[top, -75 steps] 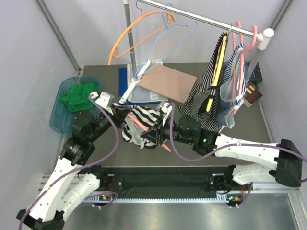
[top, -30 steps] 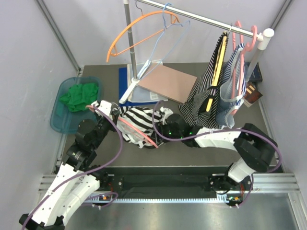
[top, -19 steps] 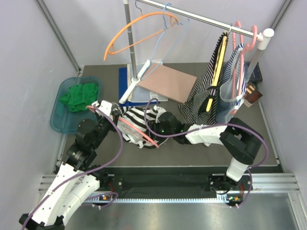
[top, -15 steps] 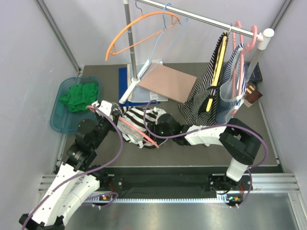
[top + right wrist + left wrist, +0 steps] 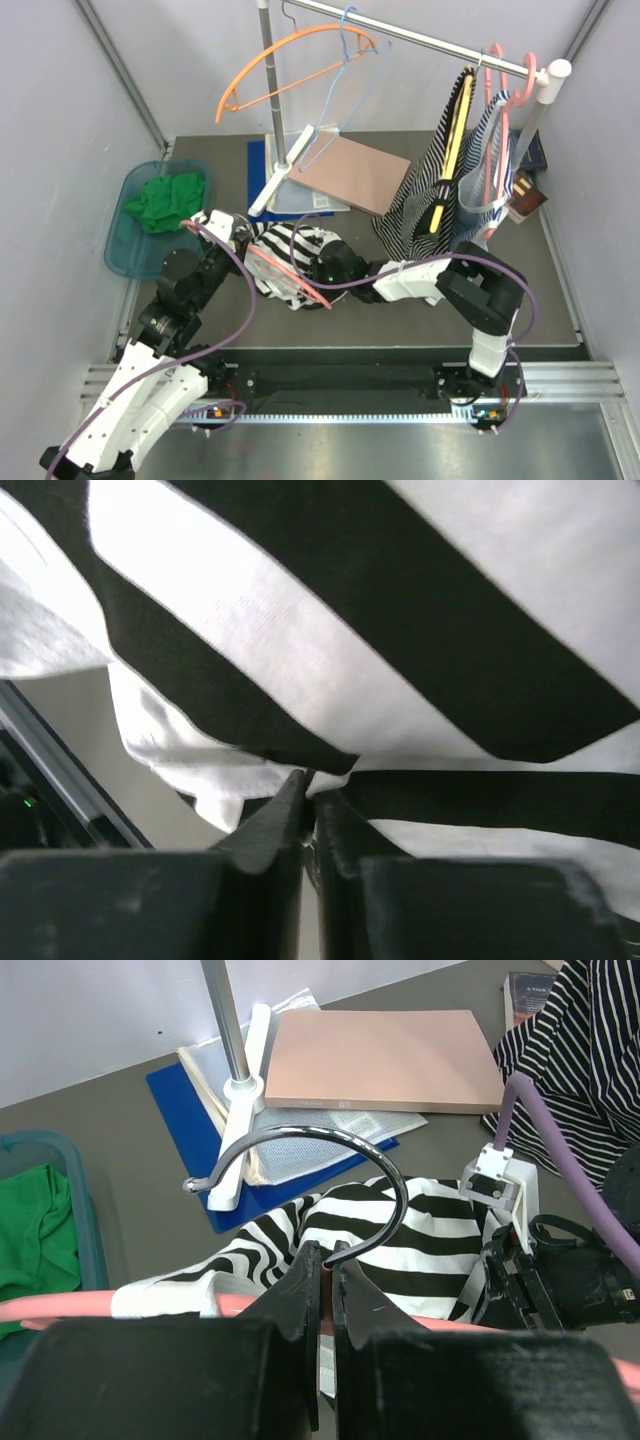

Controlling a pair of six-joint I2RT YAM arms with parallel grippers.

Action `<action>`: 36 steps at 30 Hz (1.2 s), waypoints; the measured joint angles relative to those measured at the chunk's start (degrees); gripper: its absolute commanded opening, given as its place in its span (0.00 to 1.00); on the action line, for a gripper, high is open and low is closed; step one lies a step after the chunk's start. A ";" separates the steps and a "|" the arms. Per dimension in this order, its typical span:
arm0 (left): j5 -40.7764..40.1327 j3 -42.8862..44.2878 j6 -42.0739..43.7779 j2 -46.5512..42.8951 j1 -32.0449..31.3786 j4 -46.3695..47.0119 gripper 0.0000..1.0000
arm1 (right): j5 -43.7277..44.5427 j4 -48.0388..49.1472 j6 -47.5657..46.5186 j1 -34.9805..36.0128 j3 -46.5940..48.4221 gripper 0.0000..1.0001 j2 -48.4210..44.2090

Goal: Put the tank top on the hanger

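The tank top [image 5: 296, 240], with wide black and white stripes, lies bunched on the table between the two arms. The salmon-pink hanger [image 5: 290, 278] runs across its near side. My left gripper [image 5: 322, 1272] is shut on the hanger's neck just below the curved metal hook [image 5: 335, 1143]; its pink arm [image 5: 60, 1308] passes under the cloth. My right gripper [image 5: 310, 780] is shut on a fold of the tank top [image 5: 400, 610] at the garment's right side, seen from above as the right gripper [image 5: 314, 268].
A teal bin [image 5: 120, 245] with a green cloth [image 5: 165, 200] stands at the left. Behind are the rack pole [image 5: 268, 90], an orange hanger [image 5: 290, 60], a light-blue hanger [image 5: 352, 75] and a brown board [image 5: 350, 172]. A dark striped garment [image 5: 445, 190] hangs at the right.
My right arm has reached down into the tank top and its jaws have closed on the cloth. The left gripper has stayed shut on the hanger.
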 measured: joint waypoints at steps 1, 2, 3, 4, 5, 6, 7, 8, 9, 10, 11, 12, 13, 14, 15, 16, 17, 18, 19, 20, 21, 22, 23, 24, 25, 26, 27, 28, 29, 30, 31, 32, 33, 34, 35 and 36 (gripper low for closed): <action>-0.02 -0.04 0.00 0.00 0.00 0.02 0.00 | 0.07 -0.07 -0.09 0.02 0.04 0.00 0.00; -0.09 -0.07 0.00 0.00 0.00 0.00 0.00 | 0.22 -0.15 -0.17 0.04 0.13 0.00 -0.04; -0.28 -0.09 0.00 0.00 0.00 0.00 0.00 | 0.44 -0.26 -0.20 0.04 0.13 0.00 -0.17; -0.52 -0.13 0.00 -0.02 0.00 0.02 0.00 | 0.83 -0.85 -0.20 0.07 0.09 0.00 -0.55; -0.85 -0.17 0.02 -0.31 0.00 0.04 0.00 | 1.25 -1.38 -0.39 0.07 -0.02 0.00 -1.09; -1.31 -0.24 0.02 -0.37 0.00 0.02 0.00 | 1.57 -1.64 -0.59 0.07 -0.50 0.00 -1.95; -1.79 -0.31 0.07 -0.50 0.00 0.04 0.00 | 1.81 -2.08 -0.70 0.07 -1.44 0.00 -3.34; -2.14 -0.33 0.17 -0.63 0.00 0.02 0.00 | 2.12 -2.71 -0.90 0.07 -2.49 0.00 -4.98; -2.69 -0.35 0.28 -0.74 0.00 0.04 0.00 | 2.29 -3.23 -1.07 0.07 -3.45 0.00 -6.47; -3.23 -0.35 0.42 -0.74 0.00 0.09 0.00 | 2.60 -4.02 -1.18 0.07 -4.63 0.00 -8.50; -3.67 -0.35 0.55 -0.74 0.00 0.17 0.00 | 2.71 -4.92 -1.27 0.07 -5.68 0.00 -10.38; -4.57 -0.35 0.68 -0.74 -0.02 0.31 0.00 | 3.10 -5.88 -1.29 0.09 -6.91 0.00 -12.61; -5.38 -0.35 0.81 -0.72 -0.02 0.48 0.00 | 3.37 -6.51 -1.36 0.09 -7.93 0.00 -14.51; -6.29 -0.35 0.85 -0.68 0.00 0.61 0.00 | 3.72 -7.45 -1.49 0.09 -8.81 0.00 -16.37; -6.97 -0.35 0.90 -0.57 0.00 0.68 0.00 | 3.91 -8.41 -1.53 0.09 -9.66 0.00 -18.21; -7.67 -0.35 0.87 -0.42 -0.02 0.79 0.00 | 4.02 -9.07 -1.55 0.09 -10.21 0.00 -19.63; -8.11 -0.35 0.87 -0.24 0.00 0.92 0.00 | 4.15 -10.34 -1.60 0.13 -10.75 0.00 -21.33; -8.70 -0.35 0.90 0.09 -0.02 1.20 0.00 | 4.28 -11.63 -1.64 0.22 -11.06 0.00 -22.95; -9.07 -0.35 0.92 0.24 -0.02 1.38 0.00 | 4.31 -12.87 -1.66 0.33 -11.26 0.00 -24.50; -9.44 -0.35 0.96 0.57 -0.02 1.68 0.00 | 4.24 -14.16 -1.70 0.42 -11.32 0.00 -26.03; -9.75 -0.35 1.05 0.83 -0.02 2.01 0.00 | 4.24 -15.41 -1.73 0.46 -11.32 0.00 -27.54; -10.10 -0.35 1.18 1.05 -0.02 2.36 0.00 | 4.24 -16.70 -1.77 0.46 -11.37 0.00 -29.33; -10.25 -0.35 1.27 1.25 -0.02 2.56 0.00 | 4.31 -17.46 -1.90 0.46 -11.39 0.00 -30.49; -10.40 -0.35 1.36 1.46 0.00 2.84 0.00 | 4.42 -18.56 -2.03 0.46 -11.41 0.00 -31.85; -10.51 -0.35 1.49 1.57 -0.02 3.15 0.00 | 4.52 -19.85 -2.12 0.46 -11.41 0.00 -33.33; -10.56 -0.35 1.53 1.57 -0.02 3.32 0.00 | 4.59 -20.55 -2.16 0.46 -11.41 0.00 -34.23; -10.62 -0.35 1.68 1.55 0.00 3.50 0.00 | 4.66 -21.66 -2.16 0.46 -11.41 0.00 -35.43; -10.73 -0.35 1.79 1.53 0.00 3.67 0.00 | 4.72 -22.45 -2.19 0.46 -11.41 0.00 -36.17; -10.84 -0.35 1.92 1.53 -0.02 3.87 0.00 | 4.79 -23.30 -2.19 0.46 -11.41 0.00 -36.94; -10.91 -0.35 1.92 1.53 -0.02 3.93 0.00 | 4.81 -24.06 -2.19 0.46 -11.41 0.00 -37.55; -11.02 -0.35 1.95 1.53 -0.02 3.96 0.00 | 4.79 -24.83 -2.21 0.46 -11.37 0.00 -38.01; -11.02 -0.35 1.95 1.53 0.00 3.96 0.00 | 4.79 -25.70 -2.25 0.48 -11.17 0.00 -38.36; -11.02 -0.35 1.92 1.53 0.00 3.98 0.00 | 4.81 -26.36 -2.36 0.59 -10.95 0.00 -38.58; -10.97 -0.35 1.92 1.55 -0.02 4.09 0.00 | 4.96 -27.02 -2.56 0.74 -10.62 0.00 -38.73; -10.91 -0.35 1.90 1.55 -0.02 4.15 0.00 | 5.01 -27.76 -2.67 0.96 -10.21 0.00 -38.86; -10.60 -0.35 1.88 1.53 0.00 4.26 0.00 | 5.03 -28.04 -2.75 1.09 -9.94 0.00 -38.93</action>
